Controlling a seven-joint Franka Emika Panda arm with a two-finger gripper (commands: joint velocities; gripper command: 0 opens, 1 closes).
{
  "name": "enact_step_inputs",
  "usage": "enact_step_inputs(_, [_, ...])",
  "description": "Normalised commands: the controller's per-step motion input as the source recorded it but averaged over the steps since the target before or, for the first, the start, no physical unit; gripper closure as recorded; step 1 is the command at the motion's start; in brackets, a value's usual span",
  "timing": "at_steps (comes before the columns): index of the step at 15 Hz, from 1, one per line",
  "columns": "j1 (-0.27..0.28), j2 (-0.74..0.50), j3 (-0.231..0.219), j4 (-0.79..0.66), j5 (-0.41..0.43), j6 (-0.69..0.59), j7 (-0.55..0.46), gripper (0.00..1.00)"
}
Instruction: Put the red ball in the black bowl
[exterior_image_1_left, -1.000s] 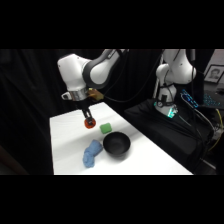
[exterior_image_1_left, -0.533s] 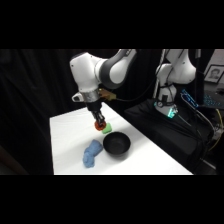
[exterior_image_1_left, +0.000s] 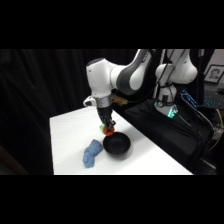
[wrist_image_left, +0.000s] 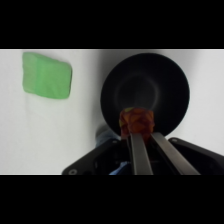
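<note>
Now, against the frame half a second back, the arm has swung toward the near right of the white table (exterior_image_1_left: 67, 135), carrying the gripper (exterior_image_1_left: 108, 131) from above the green block to the far rim of the black bowl (exterior_image_1_left: 117, 145). Item: red ball (wrist_image_left: 135, 121), small and red-orange, clamped between the two fingers (wrist_image_left: 137, 150) of the gripper (wrist_image_left: 136, 131); in the wrist view it sits at the fingertips, over the near part of the black bowl (wrist_image_left: 150, 80), whose dark hollow fills the space behind it. In the side view the red ball (exterior_image_1_left: 108, 132) shows as an orange spot at the tip of the gripper, just above the bowl's far edge, off the table. Item: green block (wrist_image_left: 47, 75), lying flat on the white table (wrist_image_left: 30, 135), apart from the bowl to its left in the wrist view; in the side view the green block (exterior_image_1_left: 102, 128) is mostly hidden behind the gripper. Item: blue cloth (exterior_image_1_left: 91, 153), bundled on the table, just beside the bowl on its left.
</note>
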Motion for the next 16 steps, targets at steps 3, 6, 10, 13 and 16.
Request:
enact_step_inputs(3, [0.033, -0.2, 0.066, -0.32, -0.016, 0.31, 0.06, 0.96])
enact_step_inputs(6, [0.025, -0.14, 0.065, -0.26, 0.013, 0.28, 0.05, 0.95])
enact_step_inputs(10, [0.025, -0.05, 0.057, -0.16, 0.018, 0.29, 0.03, 0.96])
enact_step_inputs(13, [0.015, 0.04, 0.033, -0.06, 0.01, 0.25, 0.04, 0.96])
enact_step_inputs(16, [0.017, 0.08, 0.023, 0.01, -0.017, 0.15, 0.06, 0.59])
